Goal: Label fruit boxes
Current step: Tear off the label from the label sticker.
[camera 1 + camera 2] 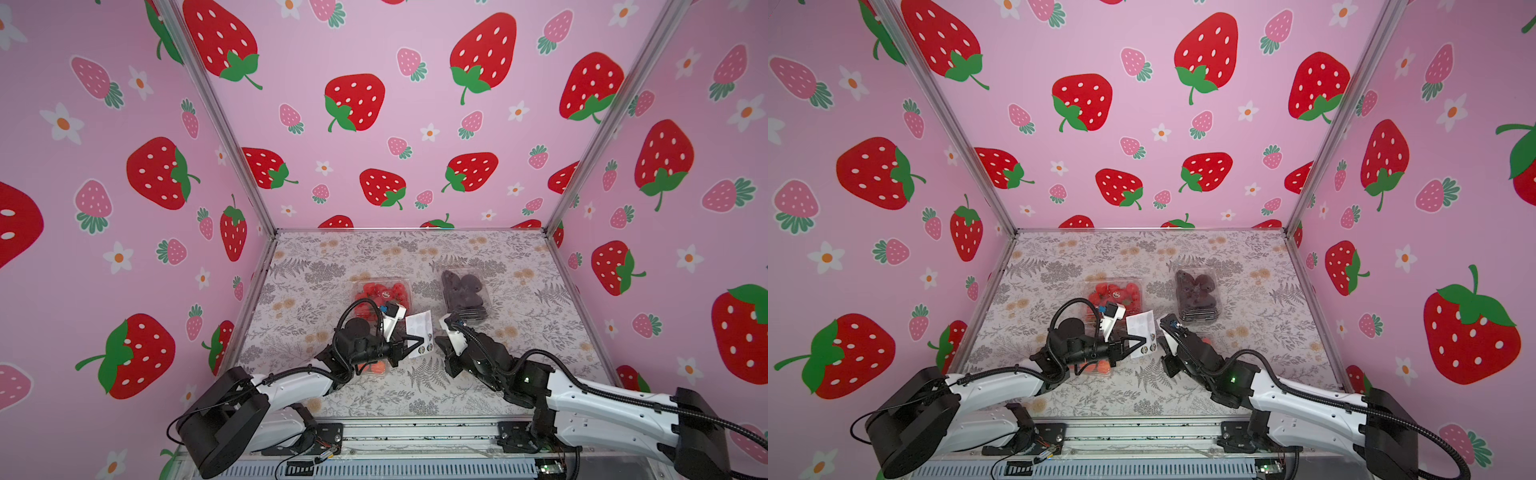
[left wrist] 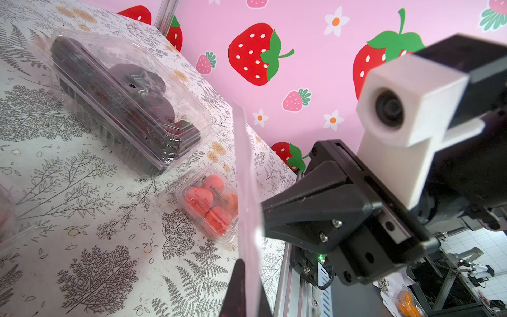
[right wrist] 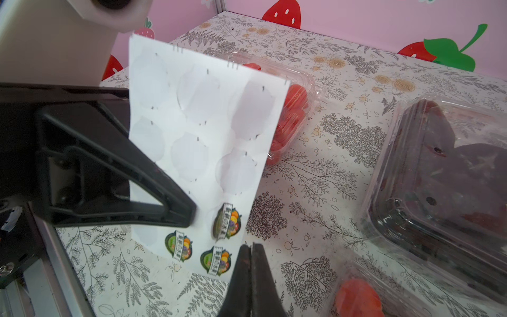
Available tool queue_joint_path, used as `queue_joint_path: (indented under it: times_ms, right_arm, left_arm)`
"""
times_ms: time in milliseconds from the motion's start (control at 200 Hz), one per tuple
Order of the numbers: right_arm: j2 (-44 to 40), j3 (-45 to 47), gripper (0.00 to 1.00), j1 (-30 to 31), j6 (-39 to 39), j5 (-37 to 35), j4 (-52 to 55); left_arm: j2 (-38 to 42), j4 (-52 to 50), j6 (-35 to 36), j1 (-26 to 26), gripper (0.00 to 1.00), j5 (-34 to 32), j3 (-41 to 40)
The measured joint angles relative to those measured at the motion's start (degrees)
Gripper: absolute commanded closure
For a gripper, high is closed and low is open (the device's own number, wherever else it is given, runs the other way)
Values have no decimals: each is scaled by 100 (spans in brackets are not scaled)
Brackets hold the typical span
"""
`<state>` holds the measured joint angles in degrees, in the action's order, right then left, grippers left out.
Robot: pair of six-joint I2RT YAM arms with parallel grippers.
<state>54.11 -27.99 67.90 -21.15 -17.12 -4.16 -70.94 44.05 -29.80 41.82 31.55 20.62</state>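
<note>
Dark-fruit box (image 1: pixel 464 295) long axis front-to-back | left gripper (image 1: pixel 419 345) clamps sticker sheet (image 3: pixel 197 123) | right gripper (image 3: pixel 251 247) pressed together

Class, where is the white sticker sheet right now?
In both top views the sticker sheet is mid-table, pinched in the left claw, beside the strawberry box.

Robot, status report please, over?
Left claw shut on sticker sheet. Right claw shut beside its printed stickers. Fruit boxes closed, on table. Nothing in the way.

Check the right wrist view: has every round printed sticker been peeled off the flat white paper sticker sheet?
No, three colourful round printed stickers sit at one end of the flat white paper sticker sheet.
</note>
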Motion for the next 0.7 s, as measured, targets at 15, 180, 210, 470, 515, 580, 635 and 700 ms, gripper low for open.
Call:
queue_joint_path:
  times_ms: [15,180,210,470,515,580,635,700]
  right_arm:
    - [-20,9,99,-2,9,11,-2]
    - [-223,42,73,-4,136,413,-98]
    - [-216,35,72,-4,179,479,-116]
    - [540,-146,72,-4,295,667,-269]
    - [595,-164,79,-4,306,638,-282]
    - [612,-166,83,-4,297,584,-313]
    - [612,-166,88,-4,267,516,-339]
    - [612,-166,97,-4,223,398,-352]
  left_arm:
    - [7,-11,0,0,100,-9,0]
    - [7,-109,0,0,100,-11,0]
    - [2,-116,0,0,100,-9,0]
    - [-81,-109,2,2,100,-7,0]
    - [-96,-111,2,2,100,-7,0]
    - [-109,-109,2,2,100,-7,0]
    - [-120,-111,4,2,100,-7,0]
    - [-122,-109,4,2,100,-7,0]
